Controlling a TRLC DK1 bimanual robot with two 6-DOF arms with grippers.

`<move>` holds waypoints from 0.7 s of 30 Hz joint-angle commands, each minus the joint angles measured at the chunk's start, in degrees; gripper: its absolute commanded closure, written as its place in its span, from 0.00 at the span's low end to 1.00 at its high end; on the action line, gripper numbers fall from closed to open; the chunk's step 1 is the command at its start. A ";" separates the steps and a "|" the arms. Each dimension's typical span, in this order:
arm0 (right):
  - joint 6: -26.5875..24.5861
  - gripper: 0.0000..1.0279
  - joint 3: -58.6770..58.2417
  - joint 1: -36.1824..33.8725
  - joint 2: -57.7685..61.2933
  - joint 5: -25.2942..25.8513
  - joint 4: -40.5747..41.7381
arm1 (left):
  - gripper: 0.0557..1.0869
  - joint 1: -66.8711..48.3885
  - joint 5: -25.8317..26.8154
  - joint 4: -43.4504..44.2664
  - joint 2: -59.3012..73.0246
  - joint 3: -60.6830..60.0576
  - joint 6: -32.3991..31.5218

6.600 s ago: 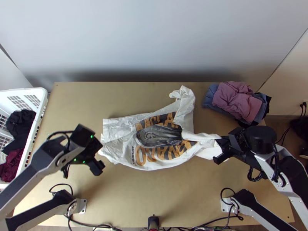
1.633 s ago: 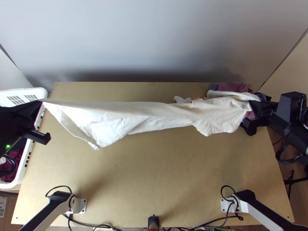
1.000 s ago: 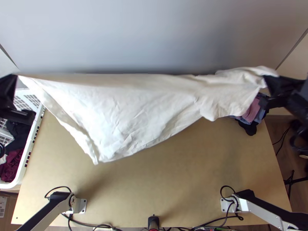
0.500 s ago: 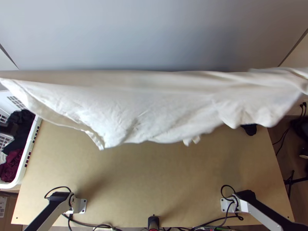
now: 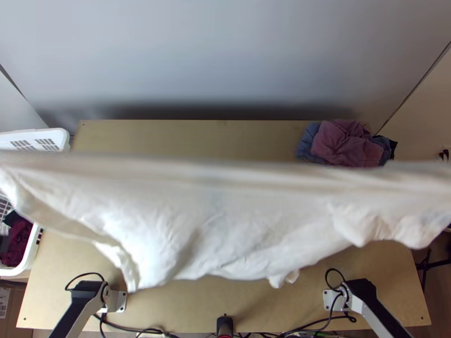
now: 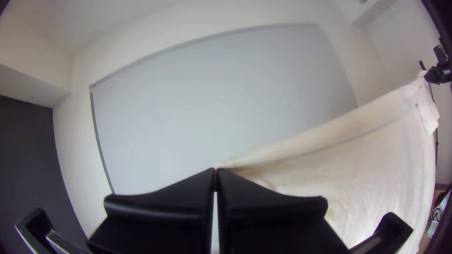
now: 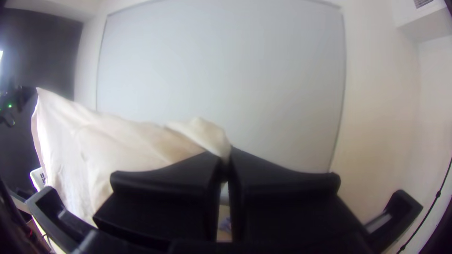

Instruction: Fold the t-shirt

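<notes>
The white t-shirt [image 5: 225, 208] hangs in the air across the full width of the top view, its upper edge pulled nearly straight and its lower edge uneven. In the left wrist view my left gripper [image 6: 215, 175] is shut on one end of the t-shirt [image 6: 367, 160], whose cloth stretches away toward the other arm. My right gripper [image 7: 225, 164], in the right wrist view, is shut on the opposite end of the t-shirt [image 7: 127, 146], where the cloth bunches at the fingertips. The printed side is hidden.
A pile of folded purple and blue clothes [image 5: 344, 143] lies at the table's back right corner. The white laundry basket [image 5: 34, 265] with dark and maroon clothes stands at the left. Bare wooden table [image 5: 186, 135] shows behind and in front of the cloth.
The t-shirt was lying on the table print up, with the left gripper apart from it. Both grippers then lifted and spread it; in the last half second it came toward the table's near edge.
</notes>
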 commanded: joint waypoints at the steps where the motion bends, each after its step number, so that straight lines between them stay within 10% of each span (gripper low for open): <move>1: 0.14 0.98 -8.65 -4.17 -8.73 -2.83 -2.38 | 0.97 -0.14 0.24 -1.08 -5.84 -3.92 0.61; 21: 5.86 0.98 -30.89 -7.07 -9.61 -8.37 6.41 | 0.97 0.04 2.44 -4.69 -17.26 -31.52 0.70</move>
